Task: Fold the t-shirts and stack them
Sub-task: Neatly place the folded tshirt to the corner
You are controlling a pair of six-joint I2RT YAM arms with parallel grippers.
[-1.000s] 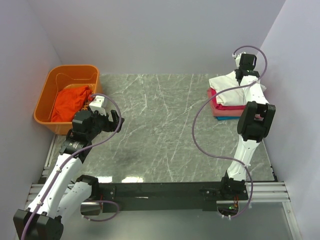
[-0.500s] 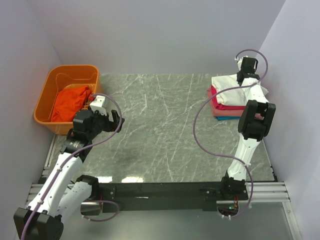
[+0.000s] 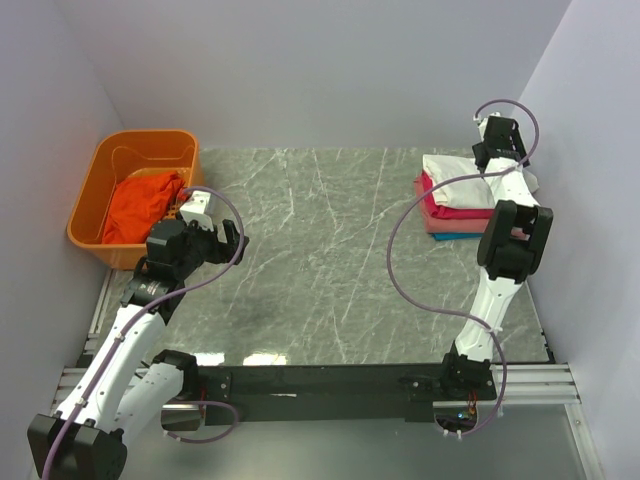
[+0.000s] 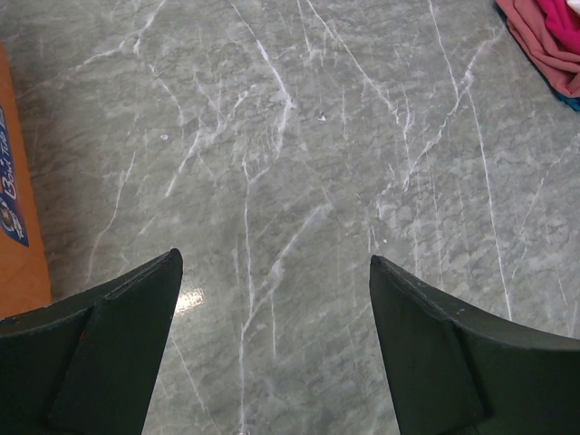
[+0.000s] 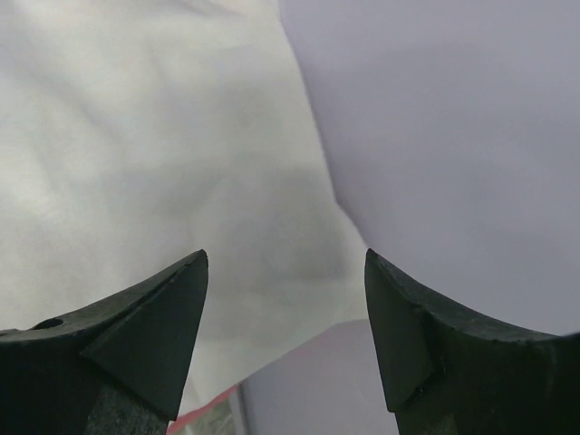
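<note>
I work over a grey marble-veined tabletop (image 3: 320,260). A rigid orange plastic basket (image 3: 88,208) sits at its far-left corner. Opposite the basket lies a folded stack of soft cloth t-shirts (image 3: 448,208).

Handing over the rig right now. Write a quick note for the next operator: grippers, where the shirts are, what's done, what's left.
Left gripper: open, empty, above the bare table beside the basket.
Right gripper: open, empty, over the white shirt.
Done: white shirt tops the far-right stack, with magenta, pink and blue below.
Left: orange-red shirt lies crumpled in the basket; fold it and stack it.
</note>
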